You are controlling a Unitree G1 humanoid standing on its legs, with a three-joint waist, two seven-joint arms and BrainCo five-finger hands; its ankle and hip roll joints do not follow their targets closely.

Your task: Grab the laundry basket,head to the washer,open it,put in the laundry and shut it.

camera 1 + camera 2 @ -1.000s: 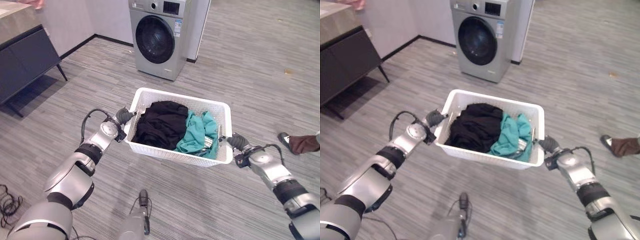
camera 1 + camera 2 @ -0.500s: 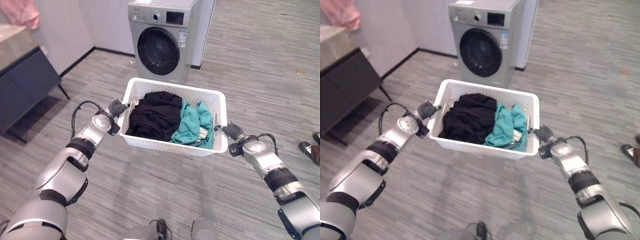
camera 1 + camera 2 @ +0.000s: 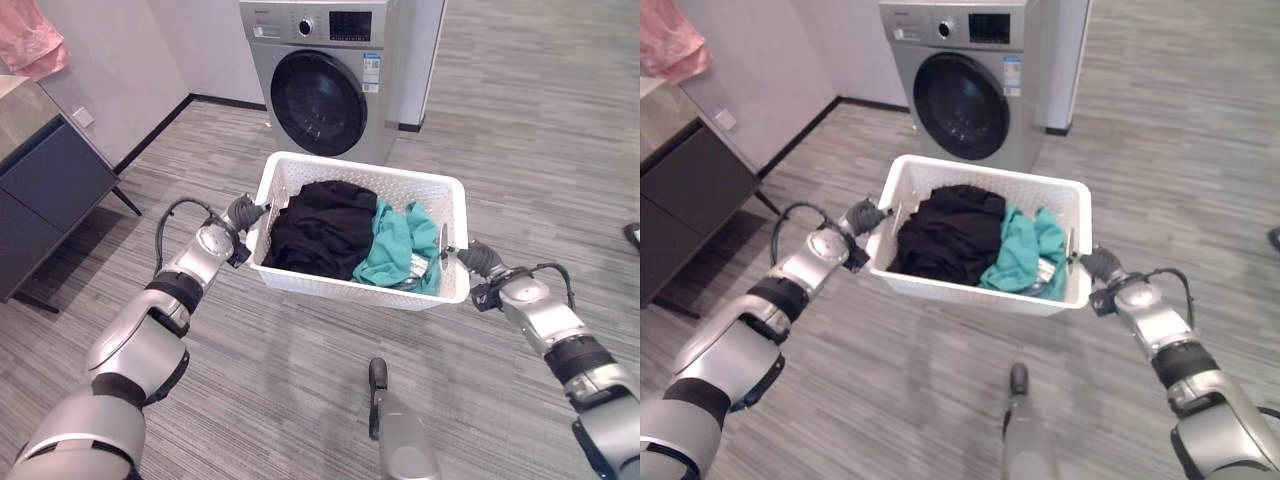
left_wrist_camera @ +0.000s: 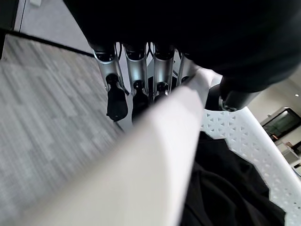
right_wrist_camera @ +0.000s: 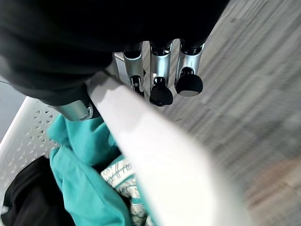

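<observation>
I carry a white perforated laundry basket (image 3: 352, 176) in the air between both arms. It holds a black garment (image 3: 318, 228) and a teal garment (image 3: 398, 246). My left hand (image 3: 242, 213) is shut on the basket's left rim (image 4: 164, 141), fingers curled under it and thumb over. My right hand (image 3: 482, 261) is shut on the right rim (image 5: 155, 155) the same way. A silver front-loading washer (image 3: 328, 80) with a round dark door (image 3: 317, 103), closed, stands just beyond the basket.
A dark cabinet (image 3: 45, 190) on thin legs stands at the left by the wall, with pink cloth (image 3: 32, 42) above it. Grey plank floor (image 3: 520, 120) spreads to the right of the washer. A person's dark shoe (image 3: 633, 236) shows at the right edge.
The camera has moved forward: the washer is nearer and larger now. The basket stays held in both hands. The person's shoe has slid toward the right edge.
</observation>
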